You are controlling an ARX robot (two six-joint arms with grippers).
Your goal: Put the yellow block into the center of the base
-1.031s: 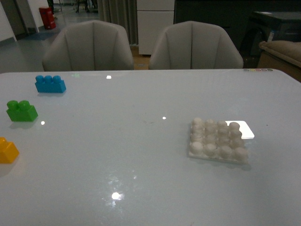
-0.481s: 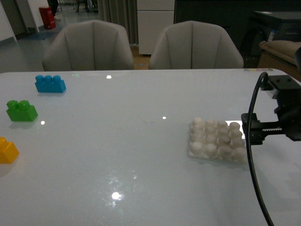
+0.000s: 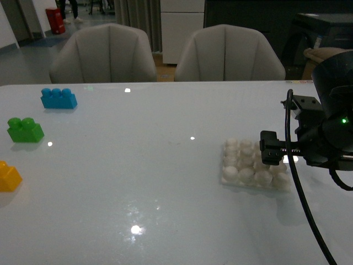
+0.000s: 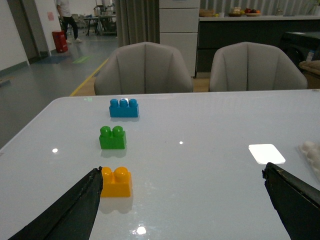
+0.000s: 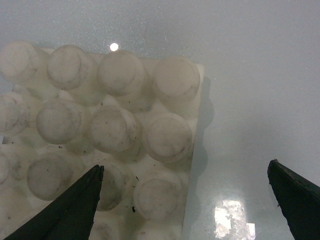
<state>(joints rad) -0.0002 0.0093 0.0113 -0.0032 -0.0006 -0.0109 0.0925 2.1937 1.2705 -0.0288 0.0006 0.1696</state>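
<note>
Yellow block [image 4: 116, 181] ungrasped on bench [image 4: 200, 165]; left fingers [image 4: 75, 210] spread, empty; right fingers [image 5: 65, 210] spread over base [image 5: 100, 125]. Next, probably: left closes on block.

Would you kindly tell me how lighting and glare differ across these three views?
Front view: dim, small lamp reflections on the table. Left wrist view: brighter, the yellow block crisp, one bright white patch. Right wrist view: the base close and slightly soft, two glare spots.
</note>
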